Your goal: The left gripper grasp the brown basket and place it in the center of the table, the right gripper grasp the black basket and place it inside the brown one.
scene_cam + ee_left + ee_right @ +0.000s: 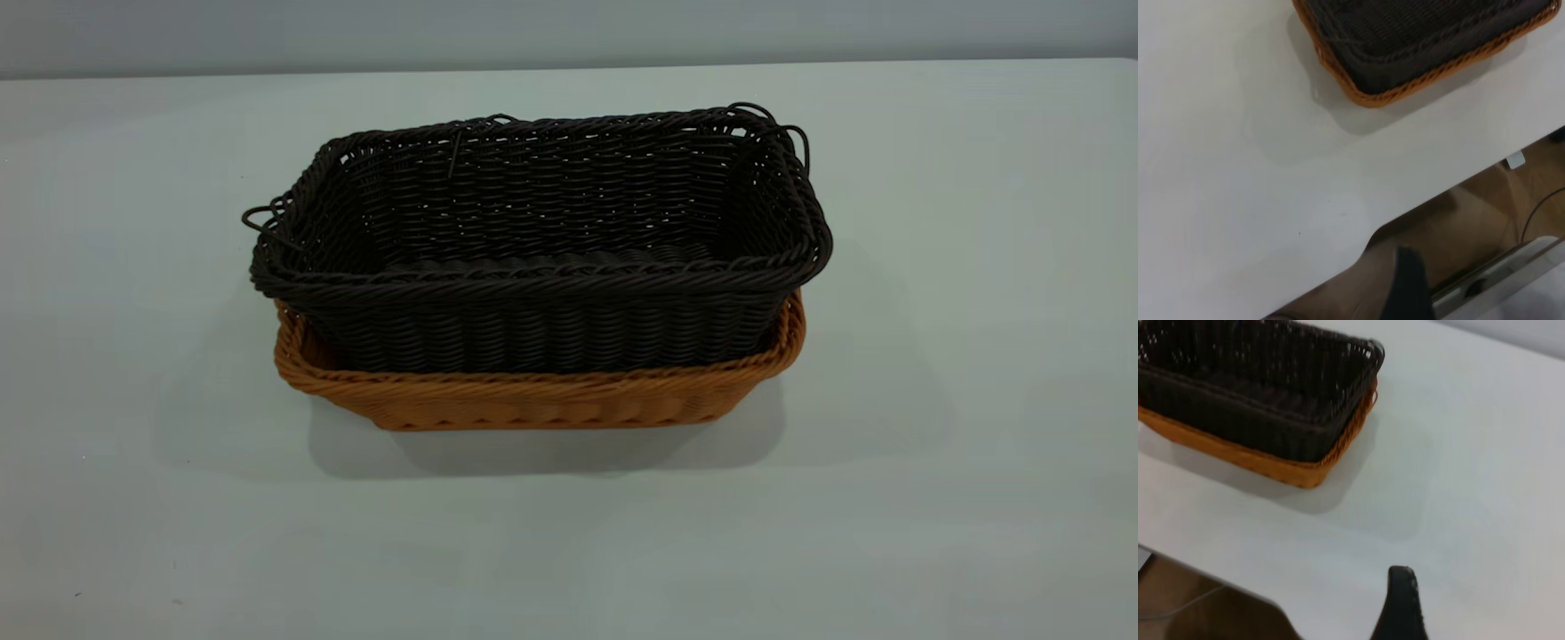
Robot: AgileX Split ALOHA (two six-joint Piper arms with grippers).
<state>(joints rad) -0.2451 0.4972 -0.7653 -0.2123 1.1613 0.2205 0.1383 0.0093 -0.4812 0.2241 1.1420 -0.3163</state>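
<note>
Black basket (542, 240) nested inside brown basket (533, 400) at mid-counter (978, 444); left pincer (1408, 287) and right pincer (1401, 603) well apart from both, their opening not to be judged

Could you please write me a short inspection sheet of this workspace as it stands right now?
Surface: white table, bare around the baskets.
Job's things: black basket sits inside the brown basket, rising well above its rim, near the table's middle.
Clutter: nothing seen.
Grippers: out of the exterior view; one dark finger of the left pincer shows over the table edge, one of the right pincer over the table; both are away from the baskets, and their opening cannot be judged.
Cables: a thin dark cable lies on the floor.
Surroundings: brown floor beyond the edge; plain grey wall behind.
</note>
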